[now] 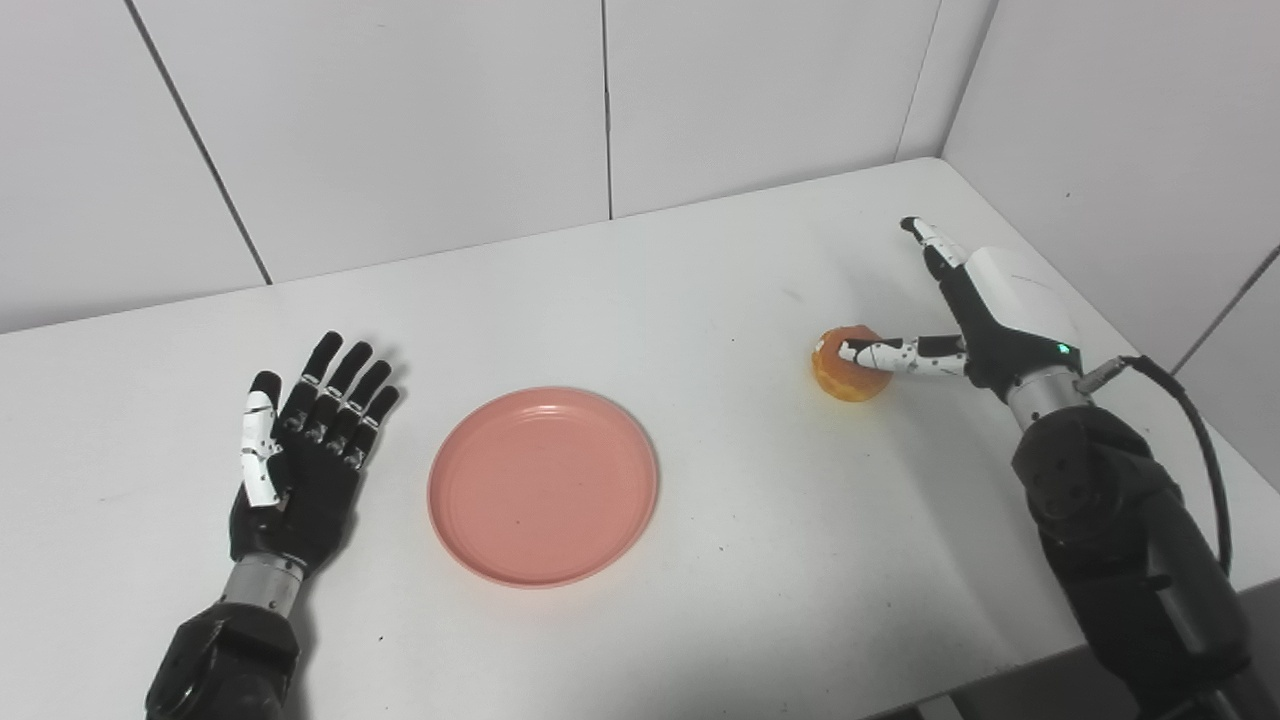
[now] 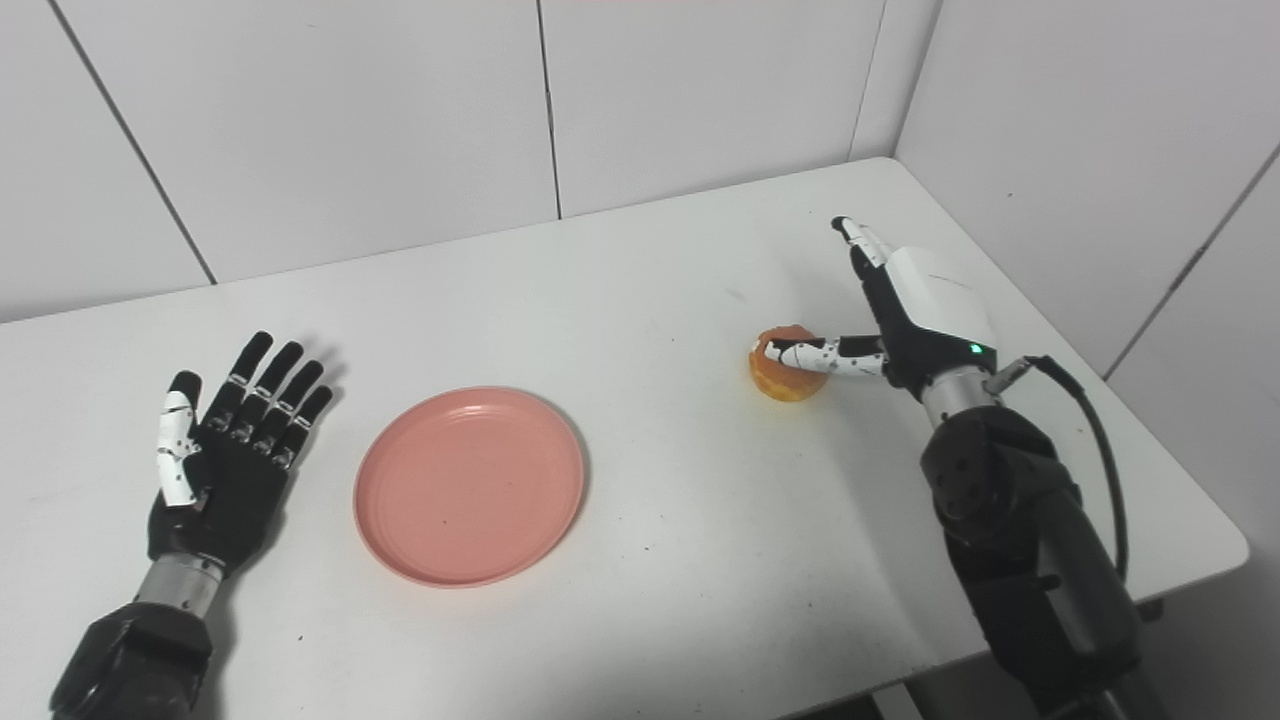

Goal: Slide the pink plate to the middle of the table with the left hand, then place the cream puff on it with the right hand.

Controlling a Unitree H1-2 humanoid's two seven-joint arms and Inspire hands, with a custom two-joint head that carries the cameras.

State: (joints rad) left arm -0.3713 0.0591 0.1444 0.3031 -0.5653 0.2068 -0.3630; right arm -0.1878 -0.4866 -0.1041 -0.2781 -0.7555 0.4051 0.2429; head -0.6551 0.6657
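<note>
I take the pink plate (image 1: 543, 485) as my landmark. It lies flat on the white surface (image 1: 700, 300), roughly midway along it, which I judge to be where the task wants it, so the sliding step looks done. It carries nothing yet.

My left hand (image 1: 300, 450) rests palm-up to the left of the plate, near it but not touching, its fingers (image 1: 340, 385) spread and straight and holding nothing. I read that as a waiting pose: clear of the rim so it cannot nudge the plate out of place.

The cream puff (image 2: 782, 378) sits on the surface well to the right of the plate and a little farther back. My right hand (image 2: 905, 315) is at it, coming in from the puff's right side. The thumb is held above the top front of the puff, not yet touching it, while one finger points up and away behind. I cannot see the other fingers past the white back of the hand, but the grip has not closed yet. The puff is not lifted.

I judge the grasp to be the step in hand. The puff looks soft, so the squeeze should be light, then a carry leftward to the plate's centre.
</note>
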